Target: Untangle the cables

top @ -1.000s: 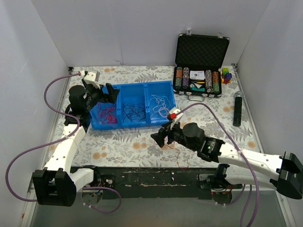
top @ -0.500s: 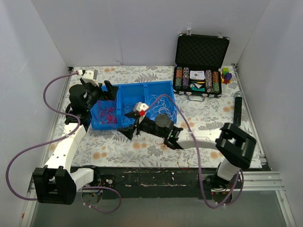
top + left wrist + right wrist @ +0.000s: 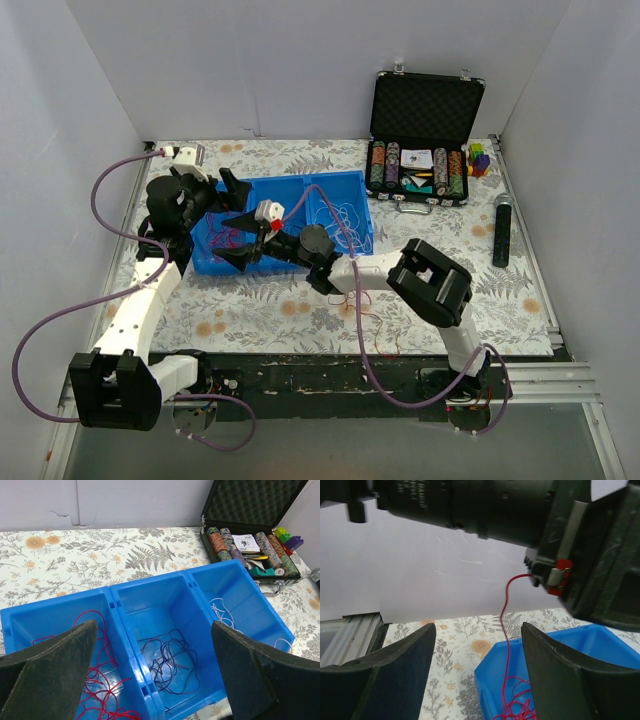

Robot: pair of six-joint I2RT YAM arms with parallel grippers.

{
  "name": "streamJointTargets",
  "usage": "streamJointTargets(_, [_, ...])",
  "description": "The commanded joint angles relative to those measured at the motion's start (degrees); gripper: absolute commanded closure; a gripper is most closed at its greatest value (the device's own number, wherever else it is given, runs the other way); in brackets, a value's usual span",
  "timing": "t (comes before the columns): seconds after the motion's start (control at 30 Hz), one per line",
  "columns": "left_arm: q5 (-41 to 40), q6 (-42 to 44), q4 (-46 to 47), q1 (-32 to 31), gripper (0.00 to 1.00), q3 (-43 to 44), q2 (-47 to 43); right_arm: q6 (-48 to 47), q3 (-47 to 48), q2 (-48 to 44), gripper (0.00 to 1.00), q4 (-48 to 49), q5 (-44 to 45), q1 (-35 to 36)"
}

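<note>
A blue three-compartment tray (image 3: 340, 178) holds the cables: red cables (image 3: 97, 680) in the left compartment, dark ones (image 3: 172, 655) in the middle, white ones (image 3: 220, 612) on the right. My left gripper (image 3: 155, 680) is open and empty, hovering over the tray's left end (image 3: 225, 200). My right gripper (image 3: 233, 256) is open and empty at the front of the left compartment. In the right wrist view one red cable (image 3: 504, 630) hangs from the dark left arm down into the red pile, beyond my open right gripper (image 3: 480, 680).
An open poker-chip case (image 3: 420, 165) stands at the back right with coloured blocks (image 3: 480, 158) beside it. A black cylinder (image 3: 502, 230) lies at the right edge. A thin red wire (image 3: 378, 325) lies on the floral table near the front edge.
My right arm has swung left, from the table in front of the tray to the front of the left compartment. The left arm has barely moved.
</note>
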Motion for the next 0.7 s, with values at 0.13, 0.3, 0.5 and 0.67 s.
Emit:
streamJointTargets(0.13, [-1.05,1.13,-0.98,0.1,0.02,1.95,-3.12,8.45,11.04,9.03,0.37,10.51,-6.05,-4.99])
streamJointTargets(0.3, [-1.76,2.37,-1.07,0.1,0.02,2.03,-3.3,12.84,15.97,12.98,0.51,11.91,-12.2,-6.4])
streamJointTargets(0.5, [-0.79,2.98,-0.72,0.1,0.02,2.12,-3.21,15.04,17.56,13.96,0.47,13.32,-18.89,-6.67])
streamJointTargets(0.67, [-1.14,2.46,-1.94,0.1,0.02,2.83,-2.95,15.66,18.17,14.57,0.41,13.94,-19.33,-6.67])
